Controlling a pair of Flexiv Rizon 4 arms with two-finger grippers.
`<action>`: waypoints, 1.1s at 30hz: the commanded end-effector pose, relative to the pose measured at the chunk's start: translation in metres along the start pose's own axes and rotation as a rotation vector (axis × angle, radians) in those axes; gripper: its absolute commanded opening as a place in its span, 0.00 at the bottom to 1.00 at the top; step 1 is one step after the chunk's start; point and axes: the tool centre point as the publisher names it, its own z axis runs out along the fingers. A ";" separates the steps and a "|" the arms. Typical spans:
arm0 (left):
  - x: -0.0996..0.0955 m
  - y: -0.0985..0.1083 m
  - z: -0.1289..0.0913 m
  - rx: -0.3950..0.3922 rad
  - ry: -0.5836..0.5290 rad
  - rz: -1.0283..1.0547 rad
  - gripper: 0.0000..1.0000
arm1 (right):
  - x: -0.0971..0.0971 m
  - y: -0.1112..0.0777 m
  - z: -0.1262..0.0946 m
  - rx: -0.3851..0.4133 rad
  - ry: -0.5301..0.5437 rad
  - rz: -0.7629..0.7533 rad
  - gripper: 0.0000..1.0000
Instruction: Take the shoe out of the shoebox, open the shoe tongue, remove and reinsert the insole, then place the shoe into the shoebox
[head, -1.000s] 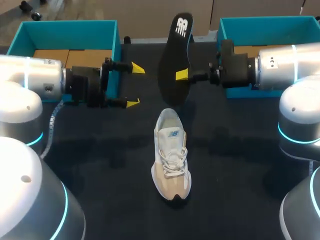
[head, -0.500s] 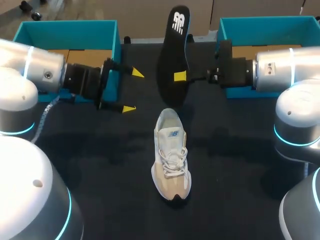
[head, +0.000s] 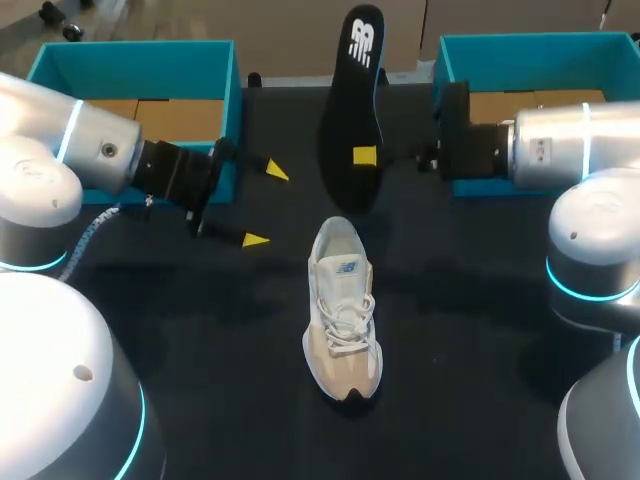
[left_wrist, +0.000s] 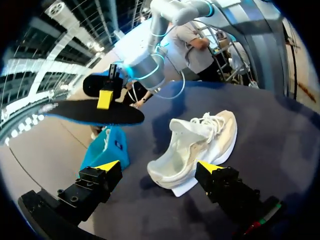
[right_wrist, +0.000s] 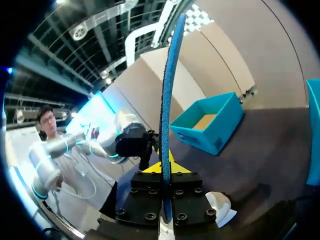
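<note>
A black table carries a white-and-beige running shoe, laced, upright on its sole, its open heel end facing away from the robot. Two teal shoeboxes stand well beyond the shoe's heel: the left shoebox off to the shoe's left, showing brown card inside, and the right shoebox off to its right, partly hidden by the right arm. A black insole with a blue edge and white print hangs on end in the air just past the shoe's heel, clear of the table. The right gripper pinches the insole from both faces near its lower half, one yellow tip flat against the side facing the robot. The left gripper hovers to the left of the shoe's heel, fingers spread wide and holding nothing; from its wrist camera the shoe lies ahead of the two tips, apart from both.
</note>
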 end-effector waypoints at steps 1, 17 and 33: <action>0.001 0.003 0.003 -0.044 0.050 -0.091 1.00 | -0.012 -0.018 0.006 -0.052 0.043 -0.054 0.00; 0.038 0.023 0.026 -0.138 0.081 -0.270 1.00 | -0.016 -0.022 0.007 -0.047 0.060 -0.039 0.00; 0.048 0.033 0.050 -0.202 0.098 -0.400 1.00 | -0.038 -0.042 0.013 -0.023 0.118 -0.132 0.00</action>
